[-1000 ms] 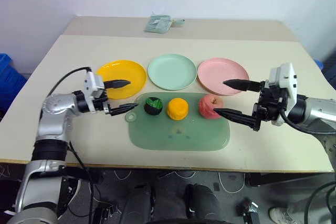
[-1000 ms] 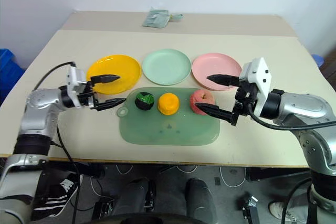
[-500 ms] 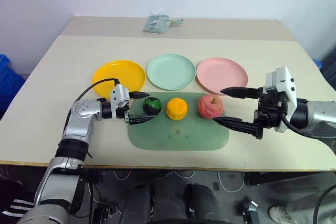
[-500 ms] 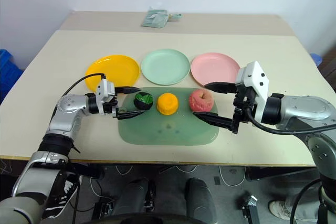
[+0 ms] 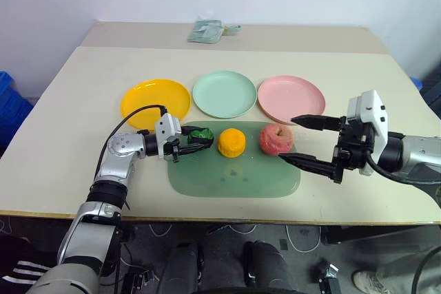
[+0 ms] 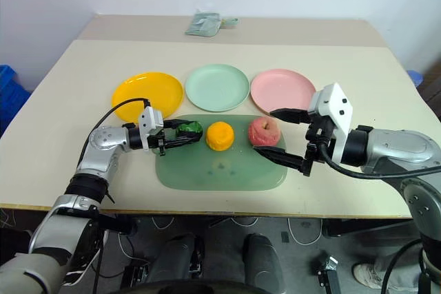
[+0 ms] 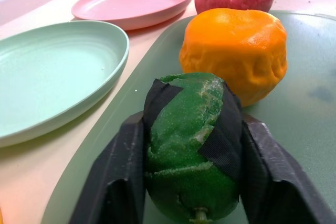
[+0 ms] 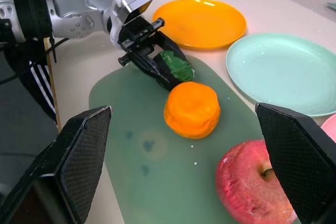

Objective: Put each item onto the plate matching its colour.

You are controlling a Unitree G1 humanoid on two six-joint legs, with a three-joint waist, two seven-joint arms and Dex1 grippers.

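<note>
The dark green-and-black ball [image 5: 200, 135] lies at the left end of the green mat [image 5: 234, 178], and my left gripper [image 5: 202, 140] is shut on it, one black finger [image 7: 113, 177] on each side. The orange fruit [image 5: 232, 142] sits just right of the ball, and the pinkish-red apple [image 5: 273, 139] sits right of that. My right gripper [image 5: 287, 138] is open, its fingertips apart at the apple's right side without touching it. Behind the mat stand the yellow plate [image 5: 156, 99], the mint green plate [image 5: 225, 93] and the pink plate [image 5: 291, 99], all bare.
A folded greenish cloth [image 5: 210, 30] lies at the far edge of the beige table [image 5: 89, 74]. A blue bin [image 5: 10, 105] stands on the floor to the left. The mat's front half is bare.
My left gripper has moved right onto the mat and shut on the green-and-black ball. The right gripper has stayed by the apple, still open.
</note>
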